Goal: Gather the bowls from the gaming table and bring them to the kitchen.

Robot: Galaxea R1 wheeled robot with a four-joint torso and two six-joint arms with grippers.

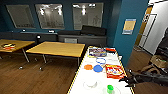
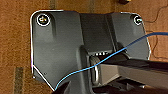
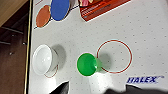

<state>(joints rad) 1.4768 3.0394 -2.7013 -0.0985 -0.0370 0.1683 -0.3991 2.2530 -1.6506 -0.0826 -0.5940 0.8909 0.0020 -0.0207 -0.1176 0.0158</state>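
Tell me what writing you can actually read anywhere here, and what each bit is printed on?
"HALEX": blue letters printed on the white top of the gaming table, seen in the right wrist view.
Red game box: has printing, too blurred to read.
Box at the table's far end: colourful print, unreadable.
Yellow poster on the blue wall: too small to read.

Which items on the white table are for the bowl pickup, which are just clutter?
For the job: whitish bowl, on the gaming table.

Lying about: orange disc, blue disc, green cup, red game box, second flat box at the far end.
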